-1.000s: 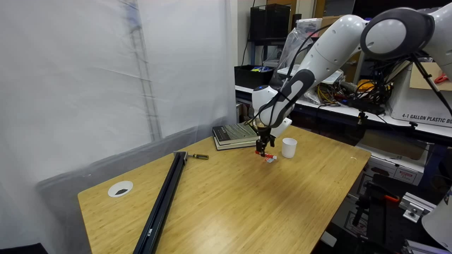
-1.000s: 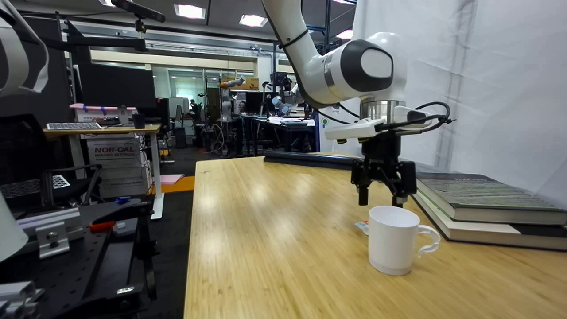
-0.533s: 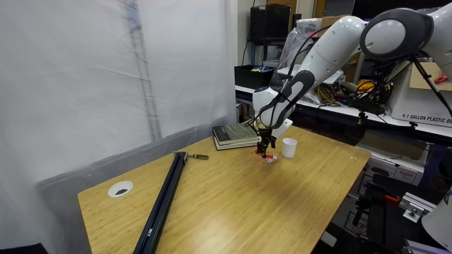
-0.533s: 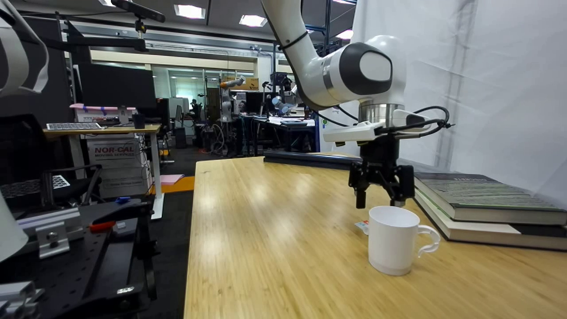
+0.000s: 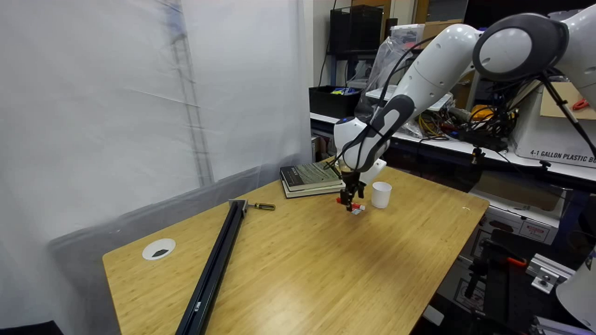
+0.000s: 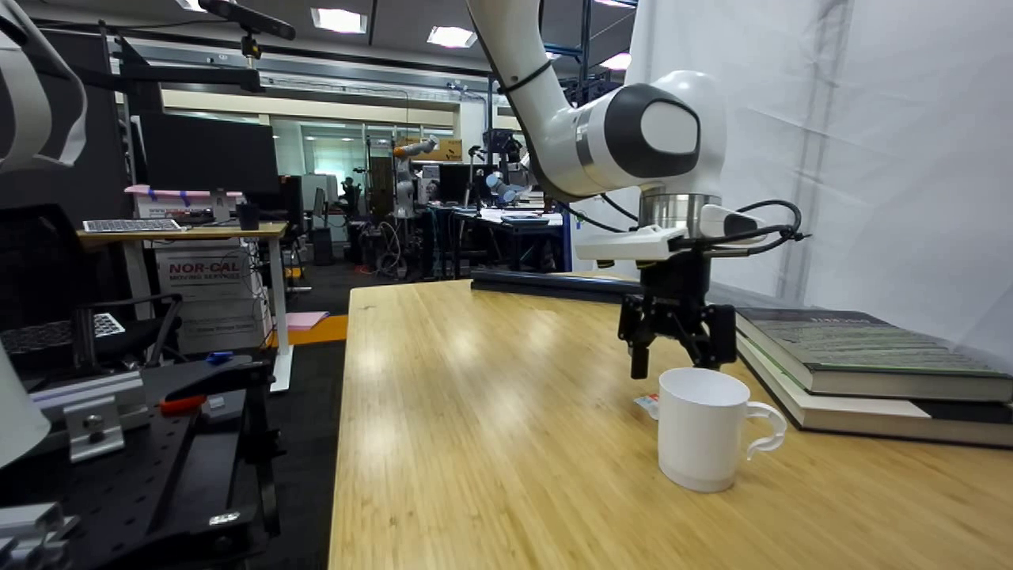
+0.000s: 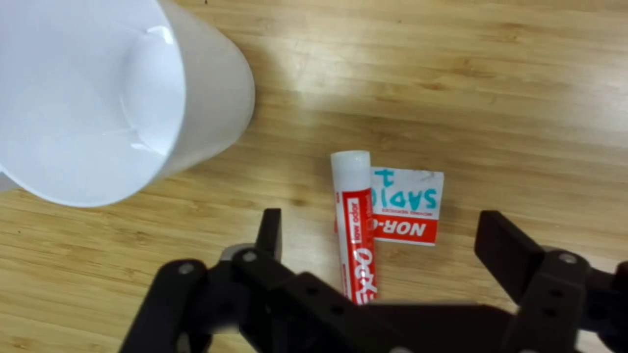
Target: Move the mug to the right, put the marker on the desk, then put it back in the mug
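- Currently, the white mug (image 6: pixel 700 443) stands upright on the light-wood table (image 5: pixel 302 260), as both exterior views show, with its handle pointing toward the side where two stacked books (image 6: pixel 878 356) lie.
- The marker (image 7: pixel 357 230) lies flat just beside the mug, apart from it, with its white end nearest the mug and its red-printed barrel running away.
- Partly under the marker, and near the mug, sits a small red-and-white paper label (image 7: pixel 407 208) with blue-green handwriting on it.
- The claw (image 7: pixel 381 230) hangs beside the mug, over the marker, with its jaws spread wide. Its fingers (image 7: pixel 269 235) straddle the marker in the wrist view: one on the mug's side, one on the side away from the mug, each with a gap between it and the barrel.
- The end of the marker farther from the mug is hidden behind the claw in the wrist view.
- The books are near the mug but apart from it; in an exterior view the marker shows between them and the mug.
- Well apart from the mug, in an exterior view, are a screwdriver (image 5: pixel 265 206) and a long black bar (image 5: pixel 218 260); the bar lies between the mug and a round, white-ringed cable hole (image 5: pixel 152 248) in the table.
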